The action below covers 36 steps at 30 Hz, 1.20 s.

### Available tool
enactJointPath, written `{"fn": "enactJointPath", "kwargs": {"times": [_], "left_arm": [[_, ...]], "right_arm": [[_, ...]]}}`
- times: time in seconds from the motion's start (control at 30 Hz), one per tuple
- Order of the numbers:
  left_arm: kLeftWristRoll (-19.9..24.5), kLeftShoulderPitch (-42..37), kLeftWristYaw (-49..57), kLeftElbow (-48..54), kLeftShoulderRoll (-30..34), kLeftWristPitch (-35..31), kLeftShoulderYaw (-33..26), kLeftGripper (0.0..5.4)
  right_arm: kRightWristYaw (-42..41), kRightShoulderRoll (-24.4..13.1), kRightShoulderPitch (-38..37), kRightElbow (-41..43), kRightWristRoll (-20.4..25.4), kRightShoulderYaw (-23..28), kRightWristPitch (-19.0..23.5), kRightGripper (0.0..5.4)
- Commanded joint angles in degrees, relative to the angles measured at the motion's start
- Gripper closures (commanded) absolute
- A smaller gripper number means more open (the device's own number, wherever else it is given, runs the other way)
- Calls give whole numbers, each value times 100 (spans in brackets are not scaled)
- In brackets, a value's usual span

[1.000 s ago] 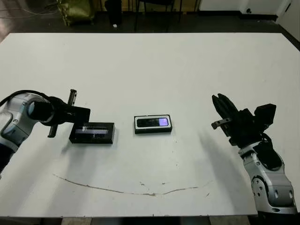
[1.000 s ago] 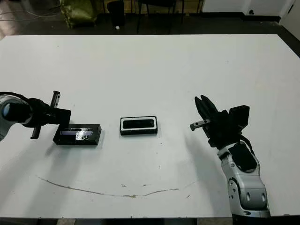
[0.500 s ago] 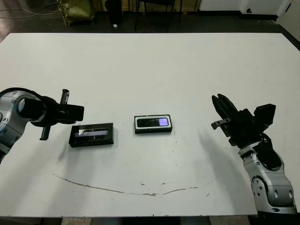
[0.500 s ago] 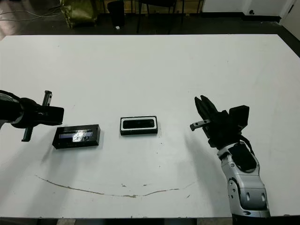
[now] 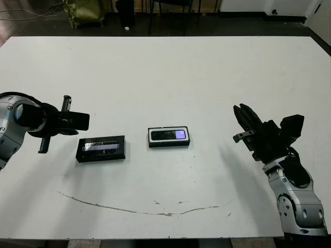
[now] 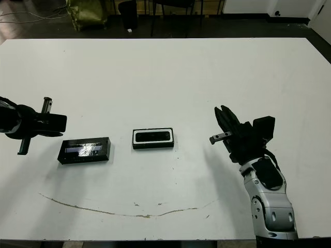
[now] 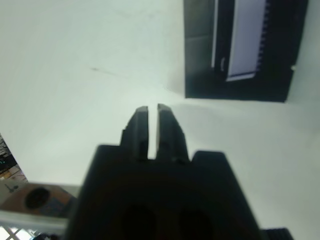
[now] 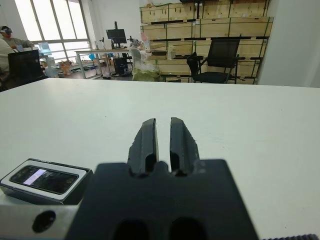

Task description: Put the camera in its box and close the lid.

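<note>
The camera (image 5: 168,135), a slim black bar with a purple reflection on its glossy face, lies inside the white-lined box (image 5: 150,136) at the table's middle. To its left the lid (image 5: 101,149), black with a glossy strip, lies flat on the table, apart from the box. My left gripper (image 5: 86,121) hovers just above and left of the lid, shut and holding nothing; in the left wrist view the lid (image 7: 245,45) sits beyond its fingertips. My right gripper (image 5: 242,114) is shut and empty, well right of the box (image 8: 45,181).
A thin brown curved mark (image 5: 155,211) runs along the white table (image 5: 165,72) near the front edge. Chairs and a green bag (image 5: 83,10) stand on the floor beyond the far edge. A person (image 8: 9,37) sits far off in the room.
My left gripper has drawn back to the left, away from the lid's corner. The lid stays on the table, slightly turned. The right arm, box and camera have not moved.
</note>
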State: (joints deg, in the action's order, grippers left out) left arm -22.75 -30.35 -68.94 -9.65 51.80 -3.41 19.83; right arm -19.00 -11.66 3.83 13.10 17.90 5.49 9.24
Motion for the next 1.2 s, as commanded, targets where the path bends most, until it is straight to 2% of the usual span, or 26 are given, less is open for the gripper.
{"fn": "enactJointPath", "kwargs": {"times": [0.03, 0.5, 0.6, 0.83, 1.0, 1.2], "left_arm": [[91, 182, -27, -81, 31, -78, -33, 538], [210, 560, 784, 111, -219, -75, -203, 538], [136, 691, 1234, 176, -240, 183, -298, 538], [295, 928, 2139, -6, -481, 602, -610, 538], [378, 882, 2127, -192, -525, 824, -584, 538], [134, 823, 1666, 132, -375, 485, -373, 538]], "right_arm": [[33, -30, -62, -66, -30, 21, 80, 540], [27, -37, -95, -26, 0, 24, 135, 540], [55, -34, -107, 8, -24, 11, 160, 540], [30, -16, -120, -17, -12, 19, 117, 540], [8, -26, -133, -35, -37, 26, 52, 540], [-10, -36, -112, -64, -31, 32, 55, 540]]}}
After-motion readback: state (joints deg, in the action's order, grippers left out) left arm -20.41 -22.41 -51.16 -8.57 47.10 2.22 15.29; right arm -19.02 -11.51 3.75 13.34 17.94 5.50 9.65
